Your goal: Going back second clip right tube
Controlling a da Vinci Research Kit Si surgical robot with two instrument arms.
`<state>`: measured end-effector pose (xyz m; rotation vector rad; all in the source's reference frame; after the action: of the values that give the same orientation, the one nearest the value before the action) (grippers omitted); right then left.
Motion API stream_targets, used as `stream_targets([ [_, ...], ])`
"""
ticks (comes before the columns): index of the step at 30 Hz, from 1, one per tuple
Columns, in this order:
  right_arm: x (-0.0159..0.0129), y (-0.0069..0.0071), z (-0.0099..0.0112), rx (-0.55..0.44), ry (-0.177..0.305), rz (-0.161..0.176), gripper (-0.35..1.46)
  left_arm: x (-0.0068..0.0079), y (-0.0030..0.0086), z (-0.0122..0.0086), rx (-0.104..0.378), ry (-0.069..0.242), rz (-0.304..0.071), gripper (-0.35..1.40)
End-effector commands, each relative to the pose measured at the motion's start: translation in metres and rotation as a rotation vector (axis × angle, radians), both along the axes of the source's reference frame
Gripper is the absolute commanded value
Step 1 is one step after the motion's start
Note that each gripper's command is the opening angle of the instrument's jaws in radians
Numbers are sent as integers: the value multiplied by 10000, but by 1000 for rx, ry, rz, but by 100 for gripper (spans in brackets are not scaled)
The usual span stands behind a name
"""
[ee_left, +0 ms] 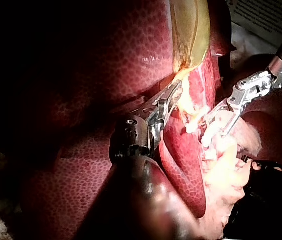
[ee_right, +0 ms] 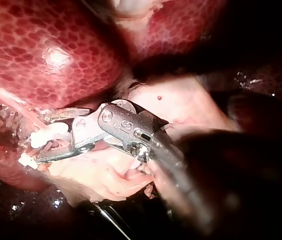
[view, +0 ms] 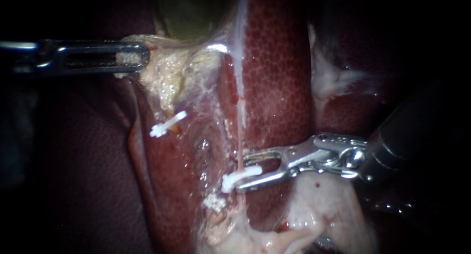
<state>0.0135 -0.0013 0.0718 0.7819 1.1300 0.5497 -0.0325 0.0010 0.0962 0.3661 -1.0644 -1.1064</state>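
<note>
Right instrument (view: 241, 174) reaching in over the liver (view: 274, 63), jaws standing apart with a gap, white clip (view: 240, 178) sitting on the right tube (view: 240, 146) against the lower jaw, lower clip (view: 214, 203) lying just beneath it, left instrument (view: 140, 57) clamping pale tissue (view: 164, 82) beside the gallbladder (view: 189, 13)

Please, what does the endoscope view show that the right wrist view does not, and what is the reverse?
Only the endoscope view: the left instrument, its jaws shut on pale tissue below the gallbladder, and a third clip farther left.

Only the right wrist view: no further thing that I can name; it shows the open jaws from the side.

Both: the right instrument, jaws open around a white clip on the right tube, a second clip beside it, and the liver.
</note>
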Motion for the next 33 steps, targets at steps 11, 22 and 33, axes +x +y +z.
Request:
stream_targets([
  [11,-49,34,-59,-101,22,-22,59,0,-1,1,0,-1,2,-35],
  [22,-71,64,-161,-252,42,-36,60,-7,-4,7,-2,-4,5,-35],
  [33,-66,60,-194,-333,62,-58,60,-29,-13,33,-5,-6,25,-35],
])
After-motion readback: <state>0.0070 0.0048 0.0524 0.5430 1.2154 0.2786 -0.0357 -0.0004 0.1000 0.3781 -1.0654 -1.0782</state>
